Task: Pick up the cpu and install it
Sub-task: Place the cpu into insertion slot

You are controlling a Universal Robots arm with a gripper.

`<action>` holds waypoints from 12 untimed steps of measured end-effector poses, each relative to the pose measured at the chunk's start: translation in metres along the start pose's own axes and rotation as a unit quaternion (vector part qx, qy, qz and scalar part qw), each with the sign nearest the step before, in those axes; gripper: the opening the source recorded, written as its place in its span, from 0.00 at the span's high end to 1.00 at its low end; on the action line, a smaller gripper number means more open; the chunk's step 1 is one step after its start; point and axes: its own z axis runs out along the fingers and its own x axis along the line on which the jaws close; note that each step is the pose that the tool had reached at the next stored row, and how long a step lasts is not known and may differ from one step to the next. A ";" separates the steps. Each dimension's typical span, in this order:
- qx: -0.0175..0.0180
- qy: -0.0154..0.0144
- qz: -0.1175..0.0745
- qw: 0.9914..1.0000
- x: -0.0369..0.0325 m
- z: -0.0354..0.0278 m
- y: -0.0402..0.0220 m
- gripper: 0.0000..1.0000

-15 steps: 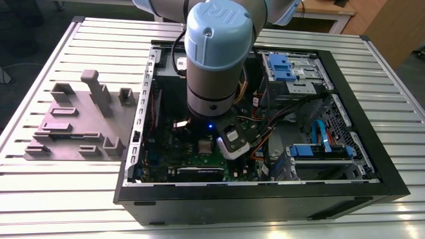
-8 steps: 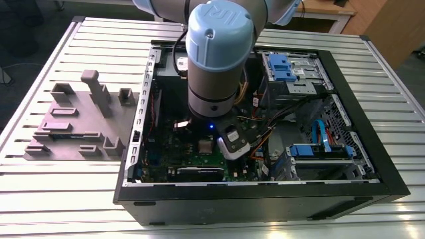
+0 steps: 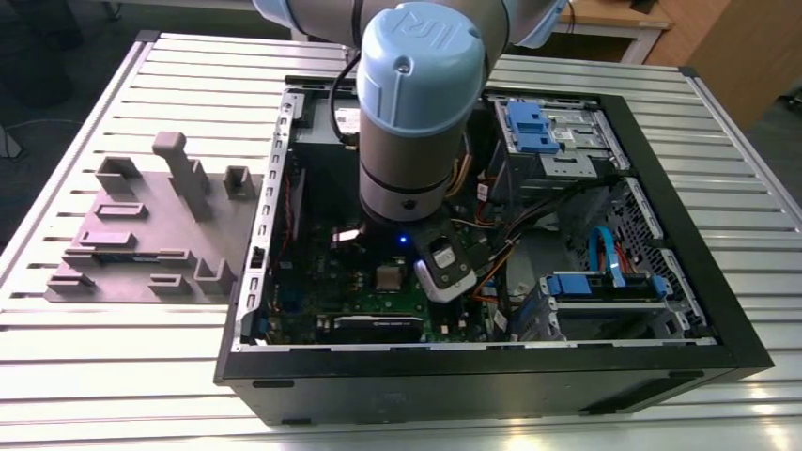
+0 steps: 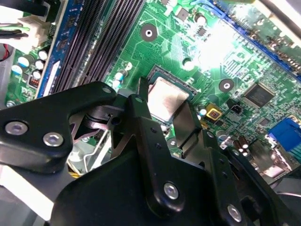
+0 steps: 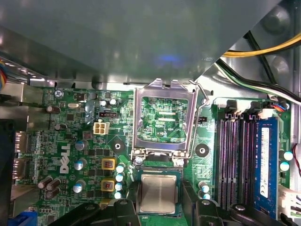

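cpu (image 5: 159, 193): one, lying flat in the single socket (image 5: 159, 173) on the green motherboard (image 5: 70, 141).
gripper (image 5: 159, 184): two black fingers (image 4: 141, 122), one beside each cpu edge, parted slightly wider than it, gripping nothing.
socket lid (image 5: 139, 122): one metal frame, swung up open, just beside the cpu.
case (image 3: 501, 376): one, black, lying open on the slatted table (image 3: 126, 376).

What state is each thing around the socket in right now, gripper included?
cpu, lying flat in the socket, not lifted.
load plate, swung open, standing up.
lever, released.
black memory slots, empty.
blue memory stick, seated in its slot.
computer case, on its side, side panel off.
gripper, down at the socket, straddling the cpu; grip unclear.
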 end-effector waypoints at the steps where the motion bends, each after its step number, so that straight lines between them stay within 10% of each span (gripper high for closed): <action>1: 0.000 0.000 0.000 1.000 0.0000 0.0000 0.0000 0.51; 12: 0.000 0.003 0.000 1.000 -0.0003 -0.0130 0.0007 0.51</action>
